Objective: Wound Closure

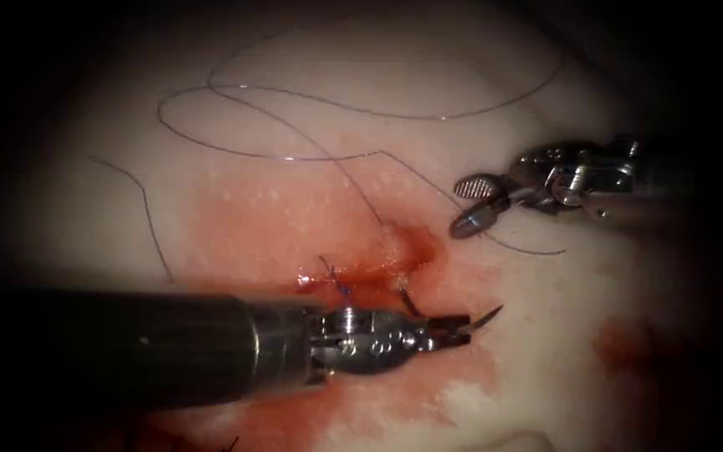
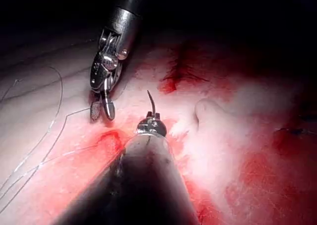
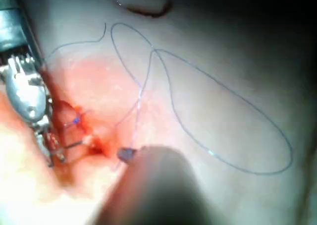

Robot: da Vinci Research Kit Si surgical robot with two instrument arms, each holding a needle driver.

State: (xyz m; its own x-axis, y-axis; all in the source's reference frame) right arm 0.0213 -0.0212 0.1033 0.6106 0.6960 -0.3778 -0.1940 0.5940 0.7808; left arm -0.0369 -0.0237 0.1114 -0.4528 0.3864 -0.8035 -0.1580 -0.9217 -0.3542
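One needle [image 1: 485, 318], thin, stiff and probably slippery, sits clamped around mid-curve in the left pincer [image 1: 460, 328]. The right pincer [image 1: 472, 206] gapes empty above it; mid-curve looks the surest hold.

A bright light falls on the middle of the scene, and past the tool tips on every side it fades into darkness.
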